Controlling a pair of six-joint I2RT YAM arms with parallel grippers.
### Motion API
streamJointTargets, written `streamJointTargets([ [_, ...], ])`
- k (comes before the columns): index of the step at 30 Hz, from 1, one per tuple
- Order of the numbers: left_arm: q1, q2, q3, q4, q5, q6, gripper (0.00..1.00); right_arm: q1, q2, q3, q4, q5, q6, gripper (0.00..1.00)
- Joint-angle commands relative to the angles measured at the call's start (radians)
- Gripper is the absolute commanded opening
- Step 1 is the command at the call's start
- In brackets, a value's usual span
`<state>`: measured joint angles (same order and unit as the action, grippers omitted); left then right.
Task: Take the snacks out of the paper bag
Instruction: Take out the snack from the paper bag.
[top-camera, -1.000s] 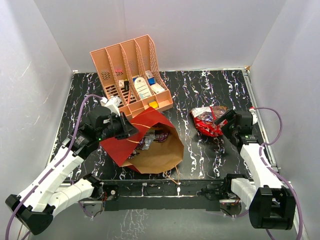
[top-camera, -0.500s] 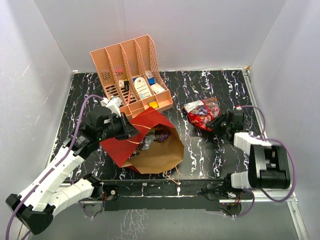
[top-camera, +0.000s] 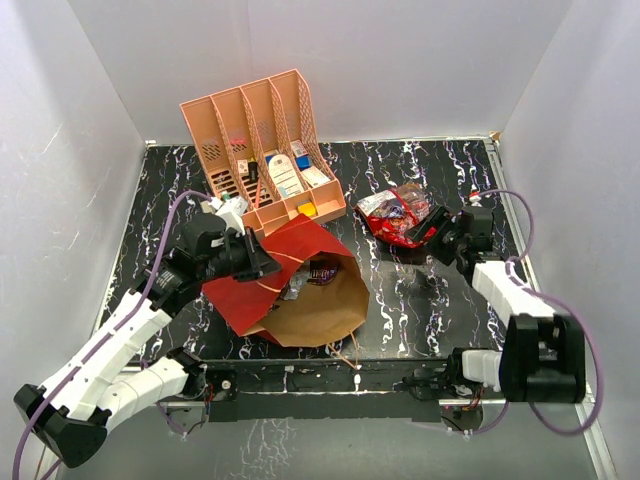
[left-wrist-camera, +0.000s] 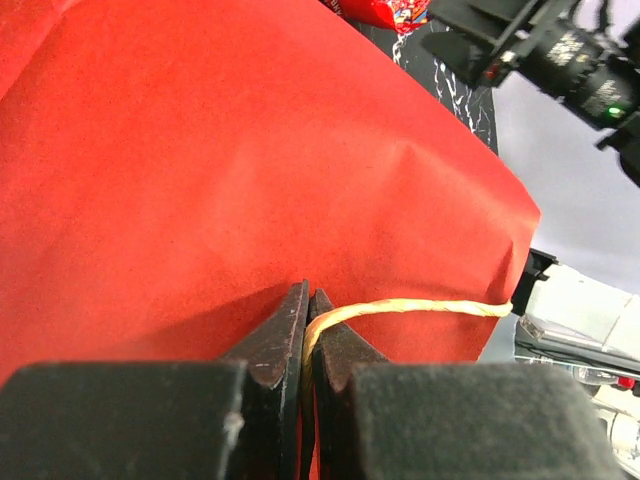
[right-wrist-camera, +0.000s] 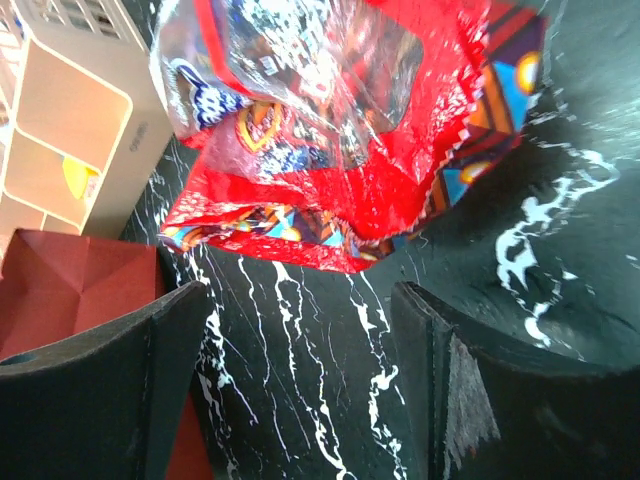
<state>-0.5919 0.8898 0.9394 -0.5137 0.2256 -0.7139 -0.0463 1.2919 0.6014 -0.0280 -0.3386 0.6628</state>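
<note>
The red paper bag lies tilted on the table, its brown kraft mouth facing the near edge, with dark and purple snack packets showing inside. My left gripper is shut on the bag's tan cord handle, against the red side. A shiny red snack bag lies on the table at right, also in the right wrist view. My right gripper is open and empty just right of it, not touching.
A salmon-pink slotted organizer with small boxes and cards stands at the back, next to the bag's top. White walls enclose the black marbled table. A loose tan cord lies at the near edge.
The right gripper is still open beside the red snack bag, which now lies farther back and left; the right arm has swung. The left gripper still holds the handle.
</note>
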Motion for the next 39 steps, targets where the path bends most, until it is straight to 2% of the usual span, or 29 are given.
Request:
streamJointTargets([
  [1, 0.003, -0.005, -0.024, 0.019, 0.014, 0.015, 0.00, 0.036, -0.180, 0.050, -0.191, 0.151, -0.061, 0.77],
  [4, 0.004, -0.008, -0.028, 0.021, 0.019, 0.019, 0.00, 0.098, -0.289, 0.019, -0.239, 0.133, -0.058, 0.77],
  [8, 0.004, -0.016, -0.031, 0.033, 0.033, 0.019, 0.00, 0.208, -0.454, 0.040, -0.275, 0.140, -0.148, 0.76],
  [12, 0.005, -0.031, -0.036, 0.095, 0.100, 0.021, 0.00, 0.353, -0.615, 0.023, -0.163, 0.053, -0.220, 0.75],
  [19, 0.004, -0.064, -0.049, 0.241, 0.198, 0.021, 0.00, 0.559, -0.709, -0.006, 0.050, -0.166, -0.301, 0.74],
  [26, 0.004, -0.130, -0.094, 0.288, 0.201, 0.081, 0.00, 0.622, -0.840, -0.141, 0.252, -0.401, -0.359, 0.71],
  [33, 0.005, -0.258, -0.110, 0.253, 0.133, 0.180, 0.00, 0.715, -0.794, -0.176, 0.333, -0.426, -0.406, 0.65],
  [39, 0.004, -0.268, -0.105, 0.244, 0.109, 0.163, 0.00, 0.903, -0.706, -0.151, 0.288, -0.215, -0.516, 0.57],
])
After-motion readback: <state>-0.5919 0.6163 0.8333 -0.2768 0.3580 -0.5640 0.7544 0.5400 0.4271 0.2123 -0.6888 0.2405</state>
